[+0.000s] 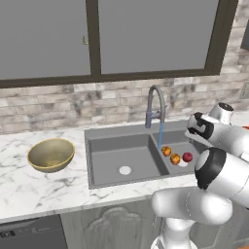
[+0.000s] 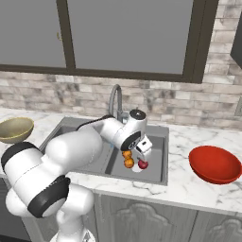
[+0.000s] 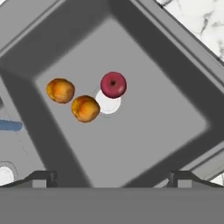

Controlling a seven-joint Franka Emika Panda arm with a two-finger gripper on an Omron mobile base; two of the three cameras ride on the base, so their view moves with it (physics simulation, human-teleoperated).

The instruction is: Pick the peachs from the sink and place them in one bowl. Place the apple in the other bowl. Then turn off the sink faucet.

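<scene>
The two-finger gripper (image 3: 111, 177) hung over the narrower basin of the grey double-basin sink (image 1: 104, 146), pointing down into it, and its two dark fingertips (image 3: 41, 177) stood wide apart with nothing between them, which read to me as a hand made ready to take a fruit, not one already carrying. Ahead of the fingertips, well clear of both, lay the three fruits in a loose cluster on the basin floor: two small orange peaches with a red blush (image 3: 85, 108), side by side and nearly touching, and the dark crimson apple (image 3: 113, 84) just beyond them, sitting at the edge of that basin's pale round drain. They probably gathered there because the floor falls toward the drain. A thin blue stream ran from the tall grey gooseneck faucet (image 1: 155, 104) down beside the fruits, so the water was on. The tan-golden bowl (image 1: 50, 154) waited on the marble counter far off to one side of the sink, and the bright red bowl (image 2: 215, 164) on the other side, both without fruit in them. No fruit had been lifted yet.
</scene>
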